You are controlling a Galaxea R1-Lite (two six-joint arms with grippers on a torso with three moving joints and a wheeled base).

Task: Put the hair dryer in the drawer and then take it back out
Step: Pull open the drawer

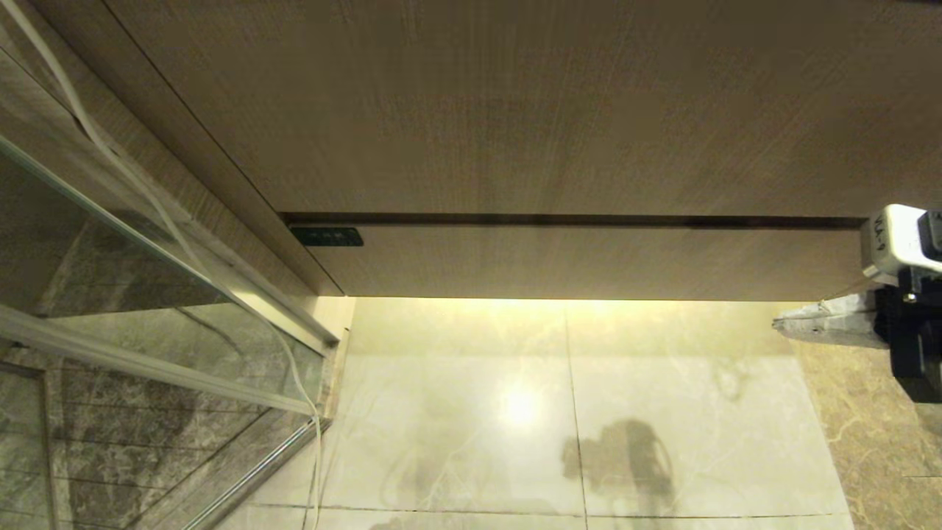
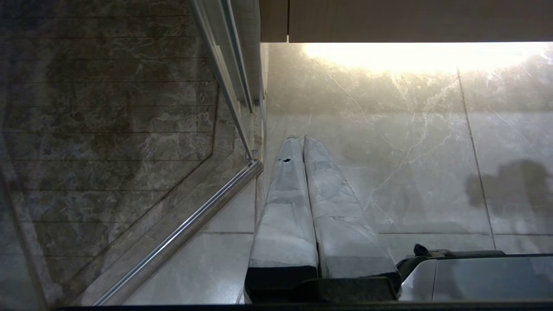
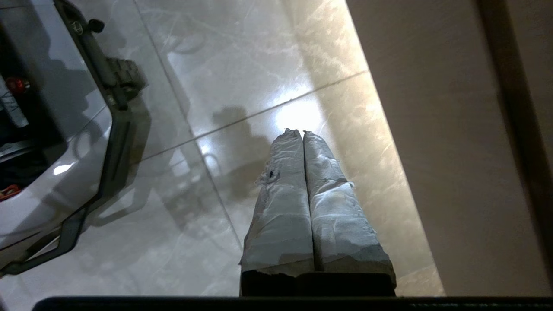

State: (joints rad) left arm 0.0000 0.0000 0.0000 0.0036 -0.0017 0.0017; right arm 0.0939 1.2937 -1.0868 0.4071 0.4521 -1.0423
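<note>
Reaching: the right gripper (image 1: 791, 324) is seen at 3 o'clock, jaws pressed together, empty.
Drawer (image 1: 589, 261): closed, lying sideways at 10 o'clock from it.
Left gripper (image 2: 298, 140): pressed together, empty, farther away.

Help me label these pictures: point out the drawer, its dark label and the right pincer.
drawer (image 1: 589, 261), head view, middle of its shut wood front.
dark label (image 1: 326, 236), head view, its centre.
right pincer (image 3: 302, 131), right wrist view, between its shut tips.

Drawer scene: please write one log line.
drawer: closed | hair dryer: not visible | right gripper: shut, empty, near drawer | left gripper: shut, empty
</note>
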